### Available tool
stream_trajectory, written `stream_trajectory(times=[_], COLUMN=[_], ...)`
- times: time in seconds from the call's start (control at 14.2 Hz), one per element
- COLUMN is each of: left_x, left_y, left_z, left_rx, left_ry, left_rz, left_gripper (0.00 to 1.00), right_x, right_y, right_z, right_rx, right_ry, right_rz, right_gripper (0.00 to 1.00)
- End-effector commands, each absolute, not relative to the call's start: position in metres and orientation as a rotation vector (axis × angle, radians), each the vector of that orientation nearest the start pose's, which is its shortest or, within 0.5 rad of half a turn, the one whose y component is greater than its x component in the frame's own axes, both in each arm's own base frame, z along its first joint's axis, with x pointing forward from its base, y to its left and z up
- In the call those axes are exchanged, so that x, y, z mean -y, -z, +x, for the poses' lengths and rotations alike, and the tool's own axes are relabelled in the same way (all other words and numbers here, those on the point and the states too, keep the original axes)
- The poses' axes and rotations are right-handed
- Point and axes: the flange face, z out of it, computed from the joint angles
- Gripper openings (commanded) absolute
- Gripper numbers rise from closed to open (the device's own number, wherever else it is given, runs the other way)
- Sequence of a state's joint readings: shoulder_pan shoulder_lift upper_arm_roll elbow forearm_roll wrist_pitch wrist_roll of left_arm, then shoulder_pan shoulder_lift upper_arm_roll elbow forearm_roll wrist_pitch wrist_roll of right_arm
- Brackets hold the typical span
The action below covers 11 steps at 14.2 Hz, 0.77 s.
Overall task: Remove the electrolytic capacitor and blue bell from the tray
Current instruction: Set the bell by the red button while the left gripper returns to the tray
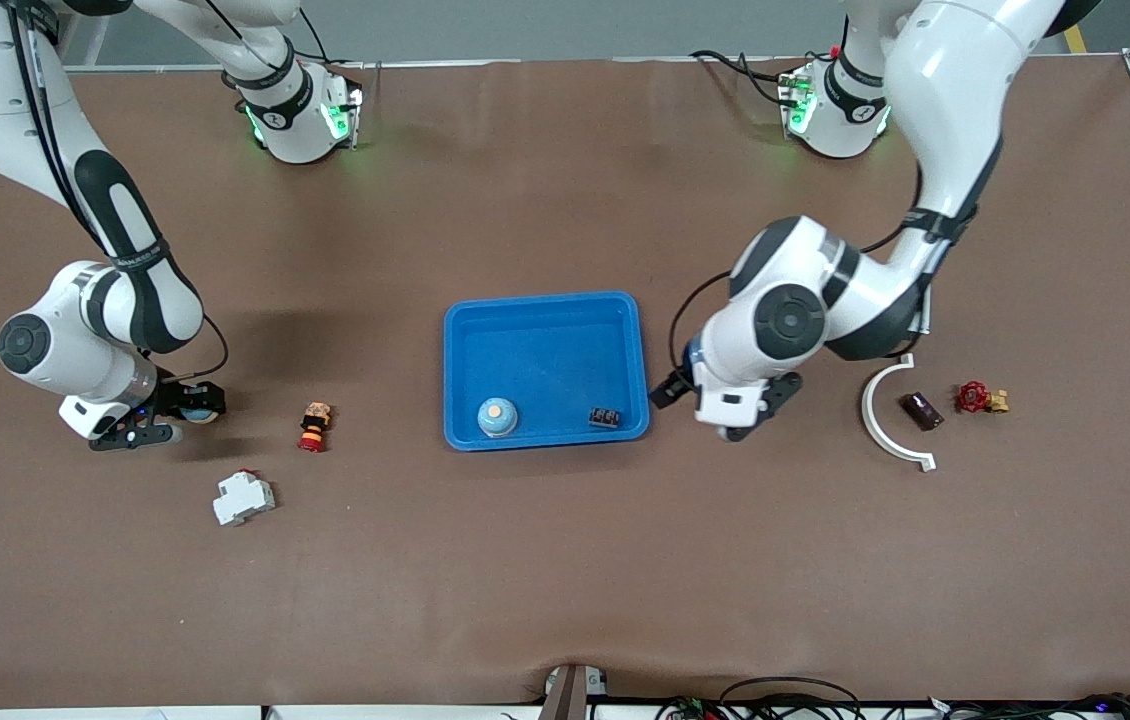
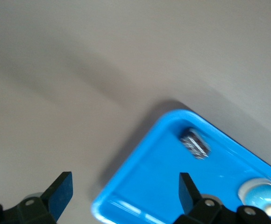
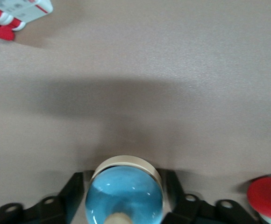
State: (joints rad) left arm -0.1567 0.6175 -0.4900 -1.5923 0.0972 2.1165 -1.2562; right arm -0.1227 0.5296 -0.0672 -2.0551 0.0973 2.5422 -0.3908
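A blue tray [image 1: 545, 306] lies mid-table. In it sit a blue bell [image 1: 497, 417] and a small dark capacitor [image 1: 606, 417], both along the wall nearest the front camera. My left gripper [image 1: 745, 408] is open and empty beside the tray's corner at the left arm's end. In the left wrist view the gripper [image 2: 124, 186] is over that corner of the tray [image 2: 126, 186], with the capacitor [image 2: 195, 143] and the bell [image 2: 261, 196] in sight. My right gripper [image 1: 187, 408] is opening around a second blue bell [image 3: 124, 198] low over the table toward the right arm's end.
A red-orange push button [image 1: 315, 427] and a white circuit breaker [image 1: 243, 497] lie near the right gripper. A white curved bracket [image 1: 890, 420], a dark brown block [image 1: 921, 411] and a red valve [image 1: 980, 398] lie toward the left arm's end.
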Motion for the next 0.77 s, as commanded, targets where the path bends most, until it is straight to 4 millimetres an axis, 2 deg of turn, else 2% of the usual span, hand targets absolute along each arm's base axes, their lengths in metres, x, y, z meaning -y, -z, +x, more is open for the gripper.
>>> stream_trajectory(times=[0.0, 0.07, 0.21, 0.28, 0.35, 0.49, 0.56, 0.63, 0.7], left_x=[0.420, 0.431, 0.435, 0.444, 0.455, 0.471, 0.476, 0.473, 0.473], left_y=[-0.272, -0.259, -0.252, -0.248, -0.240, -0.229, -0.227, -0.222, -0.212], left_z=[0.565, 0.559, 0.566, 0.563, 0.558, 0.556, 0.554, 0.555, 0.554], left_rx=[0.779, 0.690, 0.629, 0.599, 0.564, 0.514, 0.458, 0.423, 0.400], left_ry=[-0.109, -0.051, 0.017, 0.015, 0.012, 0.047, 0.070, 0.084, 0.079], left_rz=[-3.145, -3.149, -3.173, -3.185, -3.197, -3.223, -3.222, -3.210, -3.198], left_gripper=[1.00, 1.00, 1.00, 1.00, 1.00, 1.00, 1.00, 1.00, 0.99], right_x=[0.114, 0.110, 0.105, 0.092, 0.076, 0.038, 0.013, -0.008, -0.032], right_y=[-0.182, -0.191, -0.229, -0.253, -0.274, -0.300, -0.305, -0.310, -0.311], right_z=[0.588, 0.591, 0.605, 0.614, 0.622, 0.629, 0.630, 0.631, 0.631], right_rx=[0.208, 0.197, 0.120, 0.102, 0.062, -0.008, -0.056, -0.100, -0.133], right_ry=[-0.036, -0.066, -0.159, -0.200, -0.221, -0.193, -0.186, -0.172, -0.170], right_rz=[-3.104, -3.095, -3.068, -3.056, -3.056, -3.069, -3.072, -3.069, -3.068], right_gripper=[1.00, 1.00, 1.00, 1.00, 1.00, 1.00, 1.00, 1.00, 1.00])
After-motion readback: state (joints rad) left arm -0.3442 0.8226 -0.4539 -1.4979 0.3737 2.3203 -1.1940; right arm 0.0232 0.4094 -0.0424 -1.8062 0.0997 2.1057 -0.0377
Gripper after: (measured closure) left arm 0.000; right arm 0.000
